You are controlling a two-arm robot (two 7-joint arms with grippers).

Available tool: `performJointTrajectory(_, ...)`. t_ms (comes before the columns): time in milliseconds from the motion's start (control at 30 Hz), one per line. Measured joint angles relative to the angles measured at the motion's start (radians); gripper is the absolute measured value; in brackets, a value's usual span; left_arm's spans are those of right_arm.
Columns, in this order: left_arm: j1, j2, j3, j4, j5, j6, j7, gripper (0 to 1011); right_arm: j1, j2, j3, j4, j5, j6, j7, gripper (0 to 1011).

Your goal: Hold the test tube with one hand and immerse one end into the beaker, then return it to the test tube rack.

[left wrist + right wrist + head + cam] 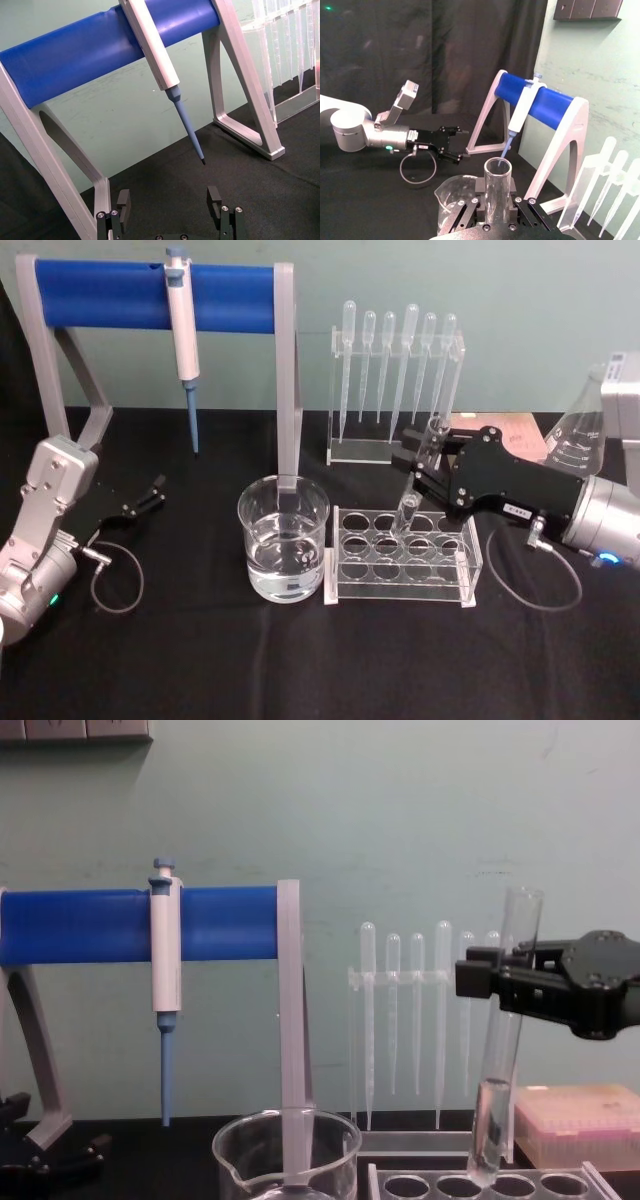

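The test tube (420, 472) stands slightly tilted, its rounded bottom just above the holes of the clear rack (400, 558), while the right tool (418, 466) is clenched around its upper part just below the mouth. In the chest view the black fingers cross the tube and hide part of its wall. The beaker (283, 550) sits on the black desk (300, 670) just left of the rack, about half full of clear liquid. The left tool (150, 496) rests low at the desk's left side, released, well apart from the beaker. Behind, plastic pipettes (395, 375) hang in a clear stand and a pipettor (185, 345) hangs from a blue bar (105, 296).
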Motion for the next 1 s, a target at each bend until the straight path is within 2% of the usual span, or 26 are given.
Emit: performJointTrajectory(1000, 0.000, 0.000, 0.000, 0.000, 0.000, 0.000, 0.000, 1000, -0.019, -0.045, -0.007, 0.061, -0.043, -0.025, -0.003, 226)
